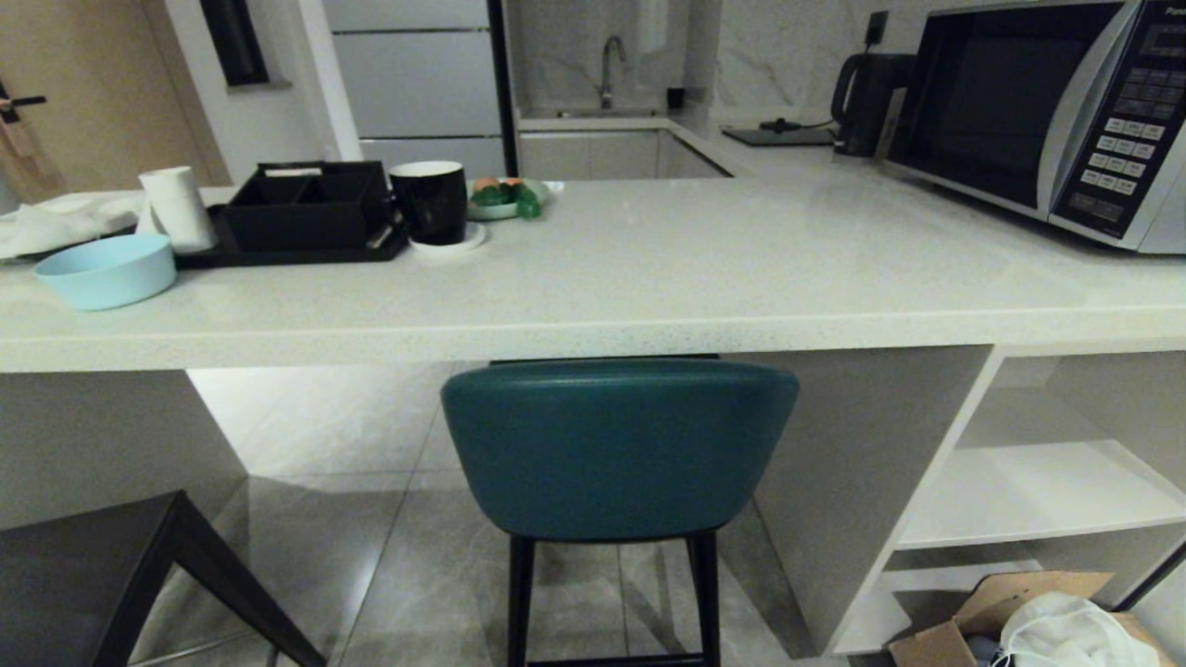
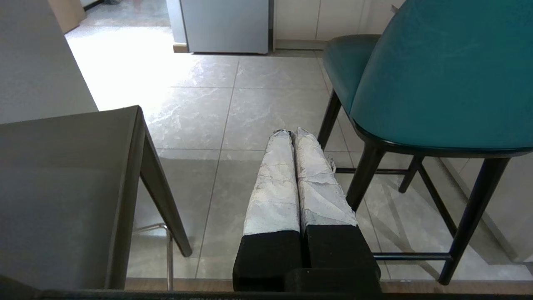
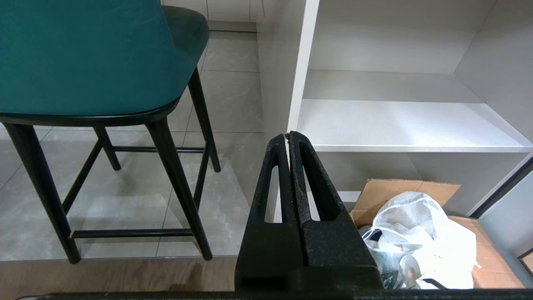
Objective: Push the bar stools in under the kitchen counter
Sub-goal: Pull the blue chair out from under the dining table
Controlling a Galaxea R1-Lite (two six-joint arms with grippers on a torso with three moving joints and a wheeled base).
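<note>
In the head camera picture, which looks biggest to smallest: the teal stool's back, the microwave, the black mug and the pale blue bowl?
1. Silver microwave with dark door, though partly cut off
2. Teal rounded stool back, which sits nearest the camera, so these two are unsure
3. Pale blue bowl
4. Black mug with white rim, about alike

Closed left claw hangs between grey stool and teal stool.
</note>
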